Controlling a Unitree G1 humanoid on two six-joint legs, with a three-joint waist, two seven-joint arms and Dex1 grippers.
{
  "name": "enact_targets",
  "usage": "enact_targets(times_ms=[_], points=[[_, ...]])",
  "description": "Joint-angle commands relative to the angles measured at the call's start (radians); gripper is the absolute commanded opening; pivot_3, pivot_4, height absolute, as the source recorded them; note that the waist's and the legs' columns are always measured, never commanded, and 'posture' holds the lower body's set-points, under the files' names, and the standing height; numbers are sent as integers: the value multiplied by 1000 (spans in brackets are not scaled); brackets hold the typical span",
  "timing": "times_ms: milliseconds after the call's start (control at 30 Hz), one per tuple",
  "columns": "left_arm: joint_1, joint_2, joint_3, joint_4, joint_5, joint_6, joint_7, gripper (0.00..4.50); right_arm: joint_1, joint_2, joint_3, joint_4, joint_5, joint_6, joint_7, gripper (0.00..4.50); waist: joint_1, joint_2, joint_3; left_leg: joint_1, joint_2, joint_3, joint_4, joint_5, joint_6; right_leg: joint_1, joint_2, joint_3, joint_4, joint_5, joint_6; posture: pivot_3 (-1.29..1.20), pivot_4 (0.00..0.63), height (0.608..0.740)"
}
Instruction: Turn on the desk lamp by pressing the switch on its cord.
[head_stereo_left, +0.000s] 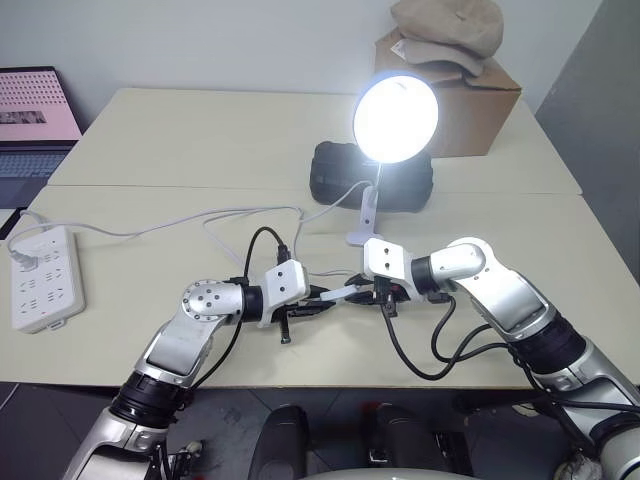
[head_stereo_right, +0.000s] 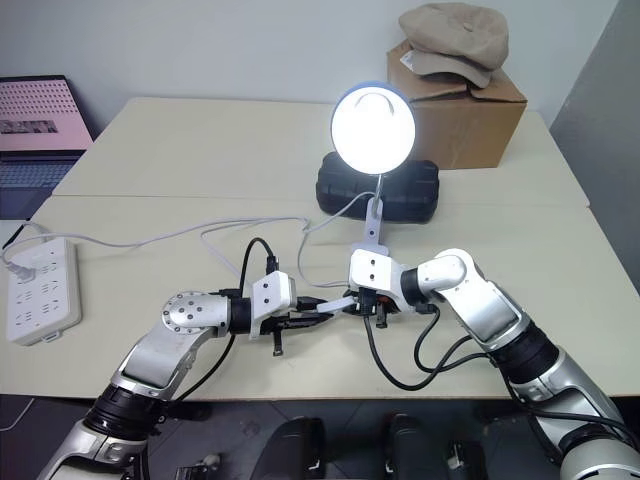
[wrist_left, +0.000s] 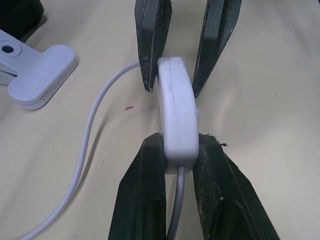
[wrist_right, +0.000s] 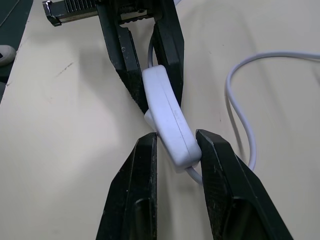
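Two end effectors, left end effector (wrist_left: 178, 150) and right end effector (wrist_right: 176, 142), pinch one switch (wrist_left: 176, 116).

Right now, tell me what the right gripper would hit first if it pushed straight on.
Probably the left gripper: the right gripper points at it, both shut on the switch between them.

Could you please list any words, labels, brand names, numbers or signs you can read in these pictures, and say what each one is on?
None can be read.
Pink laptop screen at the table's far left corner: dark marks, too blurred to read.
White multi-socket power strip: sockets, no readable marking.
Small white oblong switch, brown cardboard box, lit light-blue desk lamp: no visible lettering.
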Motion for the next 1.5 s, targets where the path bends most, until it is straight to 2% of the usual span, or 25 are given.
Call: enact_targets(times_ms=[33, 100, 200, 433, 500, 533, 633, 767, 833, 1100, 1200, 1267, 1400, 1500], points=[[-26, -15, 17, -19, -5, -23, 16, 407, 5, 14, -25, -28, 10, -18, 10, 828, 0, 0, 0, 0, 0, 0, 0, 0, 0, 0, 0, 0, 0, 0, 0, 0, 150, 740], [-27, -15, 15, -17, 1, -30, 17, 407, 11, 16, -35, -32, 20, -42, 20, 828, 0, 0, 0, 0, 0, 0, 0, 0, 0, 0, 0, 0, 0, 0, 0, 0, 150, 740], [-28, -16, 12, -14, 5, -34, 17, 407, 19, 14, -58, -40, 39, -61, 36, 1772, 0, 0, 0, 0, 0, 0, 0, 0, 0, 0, 0, 0, 0, 0, 0, 0, 150, 740], [-40, -19, -9, 8, 35, -60, 15, 407, 48, -12, -105, -86, 52, -51, 42, 3173, 0, 0, 0, 0, 0, 0, 0, 0, 0, 0, 0, 0, 0, 0, 0, 0, 150, 740], [-77, -56, -34, 99, 80, -111, 43, 407, 108, -59, -181, -146, 46, -23, -12, 3775, 0, 0, 0, 0, 0, 0, 0, 0, 0, 0, 0, 0, 0, 0, 0, 0, 150, 740], [-88, -68, -40, 128, 93, -128, 50, 407, 126, -73, -203, -164, 44, -13, -29, 3765, 10, 1, 0, 0, 0, 0, 0, 0, 0, 0, 0, 0, 0, 0, 0, 0, 150, 740], [-137, -108, -43, 225, 113, -176, 67, 407, 204, -119, -264, -239, 57, 28, -59, 4468, 19, 0, 0, 0, -1, 0, 1, 0, 0, 1, -1, -1, 0, 0, 0, 0, 150, 740], [-195, -129, -41, 332, 120, -212, 50, 407, 280, -132, -305, -313, 49, 67, -127, 4468, 16, 0, 0, 0, 0, 0, 1, 0, 0, 0, 0, 0, 0, 0, 0, 0, 150, 740], [-211, -132, -42, 357, 113, -214, 30, 1116, 310, -134, -318, -338, 46, 78, -153, 4500, 12, 0, 0, 0, 0, -1, 1, 0, 0, 0, 1, -1, 0, 0, 0, 0, 150, 740], [-167, -46, 8, 242, 64, -142, -30, 2783, 387, -111, -333, -358, 48, 75, -238, 4500, -1, 0, 0, 0, 0, 0, 1, 0, 0, 0, 1, 0, 0, 0, 0, 0, 150, 740], [-94, 2, 45, 129, 39, -81, -17, 3437, 387, -96, -337, -341, 60, 68, -248, 4500, -2, 0, 0, 0, 0, 0, 0, 0, 0, 0, 1, 0, 0, 0, 0, 0, 150, 740], [5, 53, 73, -5, 2, -19, -33, 3828, 383, -87, -339, -328, 63, 49, -249, 4500, -4, 0, 0, 1, 0, 0, 0, 0, 0, 0, 1, 0, 0, 0, 0, 0, 150, 740], [223, 128, 155, -264, -98, 95, -25, 3828, 383, -91, -366, -308, 83, 27, -233, 4500, -6, 0, 0, 0, 0, 0, 0, 0, 0, 0, 0, 1, -1, 0, 0, 0, 150, 740], [352, 150, 224, -376, -90, 168, 60, 3828, 401, -116, -407, -301, 115, 26, -203, 4500, 2, 0, 0, 0, 0, -1, 0, 0, 0, 0, -1, 0, -1, -1, -1, 0, 150, 740]])
